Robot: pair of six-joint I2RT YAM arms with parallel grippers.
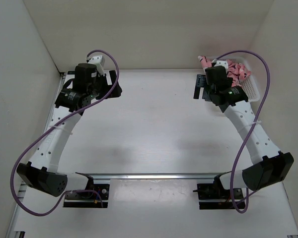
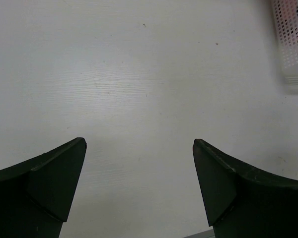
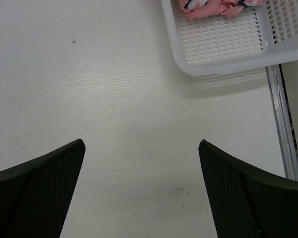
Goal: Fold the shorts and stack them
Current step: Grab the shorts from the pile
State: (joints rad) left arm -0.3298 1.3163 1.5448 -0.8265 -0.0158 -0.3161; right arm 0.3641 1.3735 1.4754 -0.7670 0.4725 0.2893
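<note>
From above, the shorts (image 1: 234, 69) are lying bunched in the basket (image 1: 253, 90) at the bench's (image 1: 154, 129) far right corner, just beside the right pincer (image 1: 200, 87). The left pincer (image 1: 114, 87) is hovering well apart.

On the left wrist, the pincer (image 2: 139, 144) is gaping wide and empty.

On the right wrist, the pincer (image 3: 141, 144) is also gaping empty, and the shorts (image 3: 208, 7) are sitting ahead to the right, so this arm is nearer.

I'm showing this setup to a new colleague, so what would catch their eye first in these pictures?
The pink patterned shorts stand out most, bunched in the white mesh basket at the far right corner of the white table. Next come the two arms reaching over the table's far half, with the left fingers and right fingers spread wide and holding nothing.
</note>
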